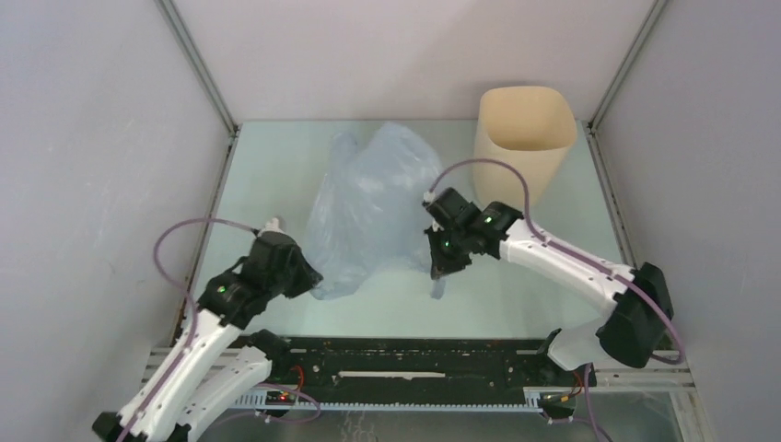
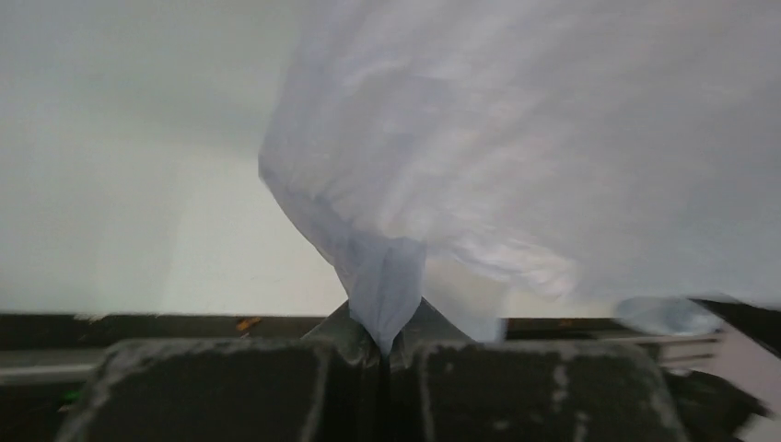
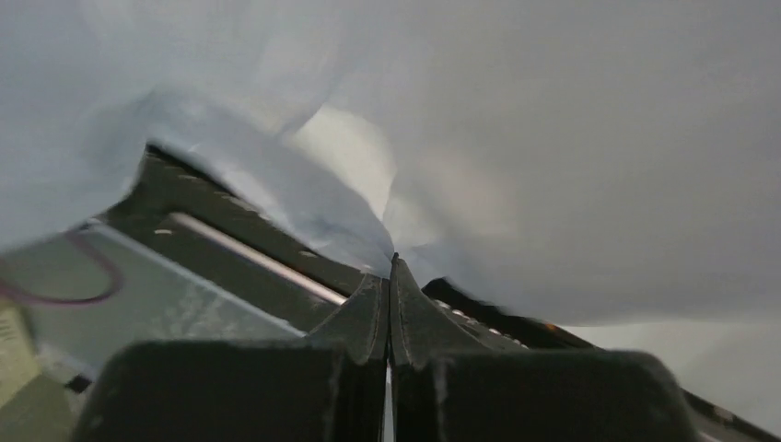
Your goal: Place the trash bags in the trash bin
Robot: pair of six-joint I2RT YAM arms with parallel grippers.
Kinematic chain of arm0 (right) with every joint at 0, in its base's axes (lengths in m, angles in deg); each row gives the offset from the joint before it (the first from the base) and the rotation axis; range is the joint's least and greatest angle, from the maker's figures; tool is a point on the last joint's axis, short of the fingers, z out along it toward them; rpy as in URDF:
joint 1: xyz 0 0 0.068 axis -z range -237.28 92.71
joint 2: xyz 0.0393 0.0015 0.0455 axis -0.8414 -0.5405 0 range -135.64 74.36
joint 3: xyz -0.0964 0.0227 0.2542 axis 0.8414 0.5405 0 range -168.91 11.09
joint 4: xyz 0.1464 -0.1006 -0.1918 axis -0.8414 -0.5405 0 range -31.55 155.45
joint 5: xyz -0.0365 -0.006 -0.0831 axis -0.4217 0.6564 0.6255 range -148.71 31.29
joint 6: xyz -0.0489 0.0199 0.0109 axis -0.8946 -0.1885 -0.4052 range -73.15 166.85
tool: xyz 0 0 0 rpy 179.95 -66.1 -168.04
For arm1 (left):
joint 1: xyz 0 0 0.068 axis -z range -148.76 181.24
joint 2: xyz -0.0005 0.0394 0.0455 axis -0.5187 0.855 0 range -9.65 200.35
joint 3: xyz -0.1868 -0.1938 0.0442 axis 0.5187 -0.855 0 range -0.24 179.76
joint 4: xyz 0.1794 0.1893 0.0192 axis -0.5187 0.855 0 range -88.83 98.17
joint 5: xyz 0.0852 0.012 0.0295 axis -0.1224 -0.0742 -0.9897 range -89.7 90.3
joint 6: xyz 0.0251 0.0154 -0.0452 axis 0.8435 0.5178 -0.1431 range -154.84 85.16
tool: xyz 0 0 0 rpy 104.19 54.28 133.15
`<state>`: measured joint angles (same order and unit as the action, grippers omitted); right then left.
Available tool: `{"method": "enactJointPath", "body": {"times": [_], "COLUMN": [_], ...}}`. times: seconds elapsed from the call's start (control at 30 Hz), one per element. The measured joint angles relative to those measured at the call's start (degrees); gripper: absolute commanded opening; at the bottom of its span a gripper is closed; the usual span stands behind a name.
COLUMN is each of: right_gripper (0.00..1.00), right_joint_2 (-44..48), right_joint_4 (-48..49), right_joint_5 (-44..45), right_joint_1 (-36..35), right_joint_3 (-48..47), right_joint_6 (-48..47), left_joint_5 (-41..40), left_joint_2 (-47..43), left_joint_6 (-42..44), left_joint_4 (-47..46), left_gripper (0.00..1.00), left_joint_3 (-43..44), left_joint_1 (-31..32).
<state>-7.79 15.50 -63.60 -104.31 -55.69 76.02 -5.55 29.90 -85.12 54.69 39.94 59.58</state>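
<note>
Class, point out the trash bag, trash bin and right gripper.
trash bag (image 1: 373, 198): top external view, crumpled middle.
trash bin (image 1: 551, 164): top external view, front wall.
right gripper (image 1: 440, 273): top external view, between fingertips.

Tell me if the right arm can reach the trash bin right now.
Probably yes. The trash bin stands in the far right corner, just beyond the right gripper, with nothing standing between them. That gripper is shut on the trash bag, though, so the bag would come along.

Pale green surface (image 1: 276, 166) boxed in by plain white walls (image 1: 405, 55). Grey metal corner struts (image 1: 200, 69). Lighting even, diffuse.
</note>
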Motion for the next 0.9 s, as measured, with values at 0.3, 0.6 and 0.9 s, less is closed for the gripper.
{"method": "enactJointPath", "body": {"times": [0.3, 0.6, 0.9], "right_gripper": [0.00, 0.00, 0.00], "right_joint_2": [4.83, 4.24, 4.22], "right_joint_4": [0.98, -1.11, 10.03], "right_joint_5": [-1.29, -3.56, -11.23], "right_joint_1": [3.52, 6.62, 7.30], "right_joint_3": [-22.97, -22.95, -19.02], "right_joint_6": [-1.18, -2.14, -1.18], "left_joint_5": [-2.34, -4.48, -5.97], "left_joint_2": [4.26, 12.15, 27.45], "left_joint_6": [3.06, 8.61, 15.30], "left_joint_4": [-1.33, 1.05, 3.74], "left_gripper": [0.00, 0.04, 0.40], "left_joint_3": [18.03, 31.23, 36.83], "left_joint_1": [-0.04, -1.90, -1.88]}}
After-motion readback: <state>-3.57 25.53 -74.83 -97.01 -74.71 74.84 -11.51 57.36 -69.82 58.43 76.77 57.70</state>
